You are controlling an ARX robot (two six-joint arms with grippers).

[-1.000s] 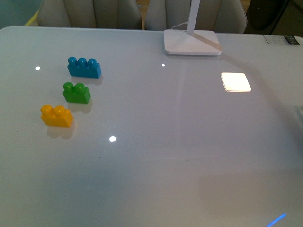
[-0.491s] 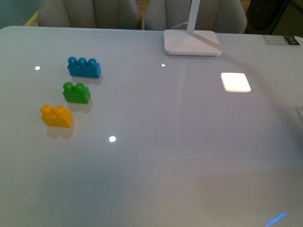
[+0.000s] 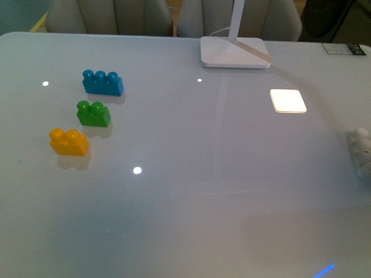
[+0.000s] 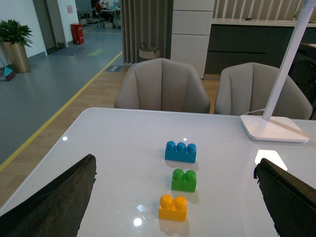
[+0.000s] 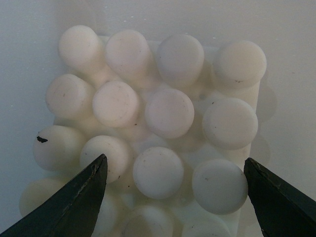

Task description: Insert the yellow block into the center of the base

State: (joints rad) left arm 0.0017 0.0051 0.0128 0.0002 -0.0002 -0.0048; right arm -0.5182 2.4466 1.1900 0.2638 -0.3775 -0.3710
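The base [image 3: 360,145] is cropped at the front view's edge; the left gripper [image 4: 174,162] is held released; the right gripper's [image 5: 174,159] hold cannot be told.

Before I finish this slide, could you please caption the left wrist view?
Open left gripper frames the yellow block, green brick and blue brick lined up on the white table.

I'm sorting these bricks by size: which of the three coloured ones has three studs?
The blue brick, farthest from the robot in the row. It carries three round studs, while the green brick and the yellow block each show only two.
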